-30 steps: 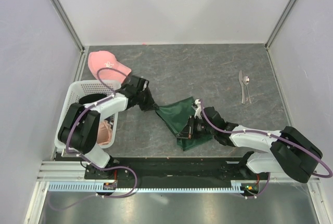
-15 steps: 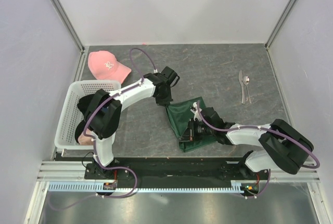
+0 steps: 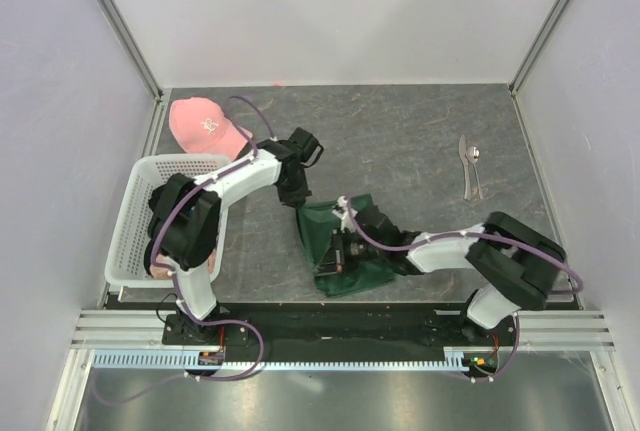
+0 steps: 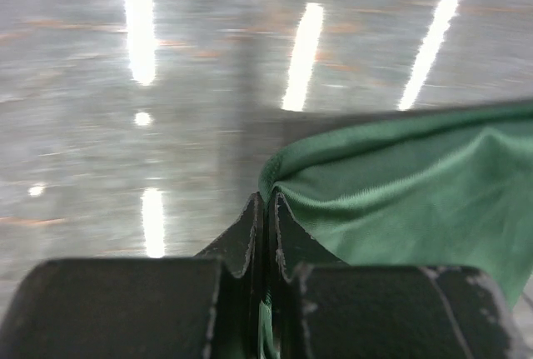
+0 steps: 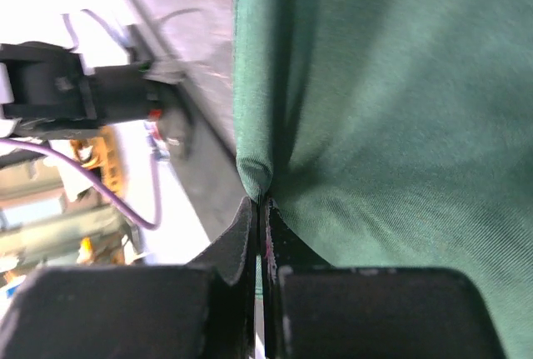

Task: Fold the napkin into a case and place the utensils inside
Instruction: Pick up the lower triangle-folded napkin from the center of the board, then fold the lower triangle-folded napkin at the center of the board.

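The dark green napkin (image 3: 355, 251) lies bunched in the near middle of the table. My left gripper (image 3: 298, 201) is shut on its far left corner; in the left wrist view (image 4: 265, 201) the cloth (image 4: 400, 184) runs between the jaws. My right gripper (image 3: 332, 251) is shut on the napkin's near left edge; in the right wrist view (image 5: 260, 205) a fold of cloth (image 5: 375, 109) is pinched between the jaws. The two silver utensils (image 3: 471, 166) lie side by side at the far right, away from both grippers.
A pink cap (image 3: 205, 123) lies at the far left. A white basket (image 3: 140, 213) stands at the left edge, beside the left arm. Grey walls and metal posts close the table on three sides.
The right gripper has carried the napkin to the left and nearer. The left gripper swung right, then came back left. The cloth is about as bunched as before.
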Available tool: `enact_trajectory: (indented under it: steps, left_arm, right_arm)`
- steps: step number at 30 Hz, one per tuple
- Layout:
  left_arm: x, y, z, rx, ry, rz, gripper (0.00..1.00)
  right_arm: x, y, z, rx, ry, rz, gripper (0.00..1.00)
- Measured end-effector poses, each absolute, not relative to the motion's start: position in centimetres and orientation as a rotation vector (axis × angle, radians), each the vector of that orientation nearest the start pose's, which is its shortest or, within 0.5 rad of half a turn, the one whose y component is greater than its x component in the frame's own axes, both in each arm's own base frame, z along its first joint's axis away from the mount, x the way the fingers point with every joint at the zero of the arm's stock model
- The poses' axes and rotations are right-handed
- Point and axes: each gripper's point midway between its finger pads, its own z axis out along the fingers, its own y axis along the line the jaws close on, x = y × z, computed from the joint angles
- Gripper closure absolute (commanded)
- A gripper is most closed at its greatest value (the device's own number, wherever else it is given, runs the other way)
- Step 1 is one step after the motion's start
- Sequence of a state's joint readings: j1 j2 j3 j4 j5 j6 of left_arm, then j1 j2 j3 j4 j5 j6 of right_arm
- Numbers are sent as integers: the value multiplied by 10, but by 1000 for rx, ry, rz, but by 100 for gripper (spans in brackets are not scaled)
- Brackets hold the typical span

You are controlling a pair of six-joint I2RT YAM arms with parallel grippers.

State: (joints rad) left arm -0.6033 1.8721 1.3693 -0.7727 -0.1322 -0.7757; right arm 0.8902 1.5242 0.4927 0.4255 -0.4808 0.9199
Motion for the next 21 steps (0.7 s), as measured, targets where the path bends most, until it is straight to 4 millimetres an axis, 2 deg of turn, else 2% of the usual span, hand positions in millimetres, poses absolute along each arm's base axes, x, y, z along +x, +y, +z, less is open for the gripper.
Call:
enact_trajectory:
  steps: [2, 5, 9, 12, 15, 17, 21]
  left_arm:
    - [311, -200, 52, -282, 2820, -65, 98]
    - [306, -178, 62, -263, 2809, 19, 98]
    - [306, -161, 69, -230, 2773, 145, 98]
    - [304, -157, 70, -191, 2774, 263, 98]
    - [302, -164, 64, -155, 2779, 376, 98]
    - [300, -170, 58, -143, 2779, 419, 98]
    - [310, -175, 56, -182, 2724, 458, 98]
  right_arm:
    - [127, 365, 60, -317, 2510, 1488, 100]
    - [122, 401, 65, -308, 2475, 1614, 100]
    - [121, 423, 62, -204, 2443, 1782, 97]
    - [119, 421, 59, -111, 2419, 1877, 92]
    - [116, 412, 57, -65, 2402, 1910, 88]
    - [112, 406, 54, -60, 2409, 1905, 74]
    - [98, 389, 31, -109, 2541, 1807, 59]
